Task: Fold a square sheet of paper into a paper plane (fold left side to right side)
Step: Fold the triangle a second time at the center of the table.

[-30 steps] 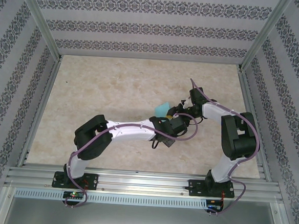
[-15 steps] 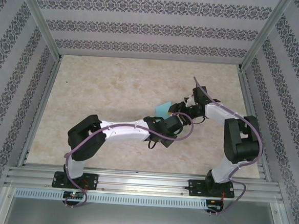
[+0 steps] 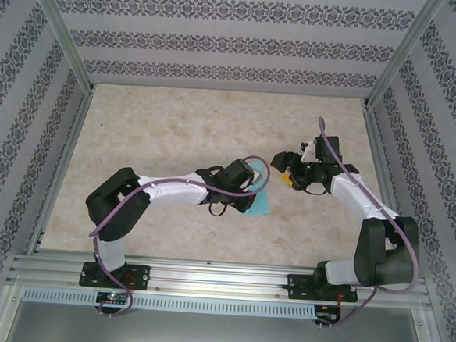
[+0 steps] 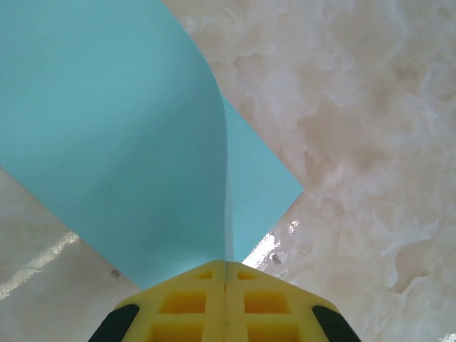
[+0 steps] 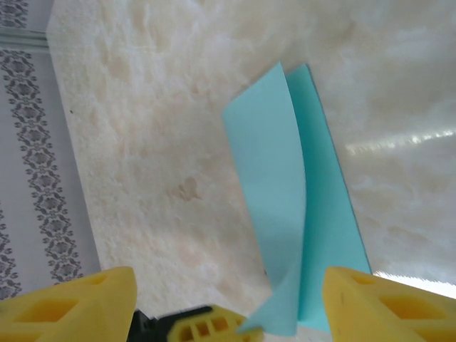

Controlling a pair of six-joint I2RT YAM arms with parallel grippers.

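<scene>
Turquoise thin square paper sheet (image 4: pixel 128 142), loosely doubled over, rests mid-way across the beige marbled counter (image 3: pixel 176 128), its edge pinched in the closed left end effector (image 4: pixel 226 274), the right end effector (image 5: pixel 228 285) nearby, spread wide, empty.

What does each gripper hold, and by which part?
The left gripper pinches the turquoise paper by its near edge; the right gripper is open, holding nothing.
</scene>
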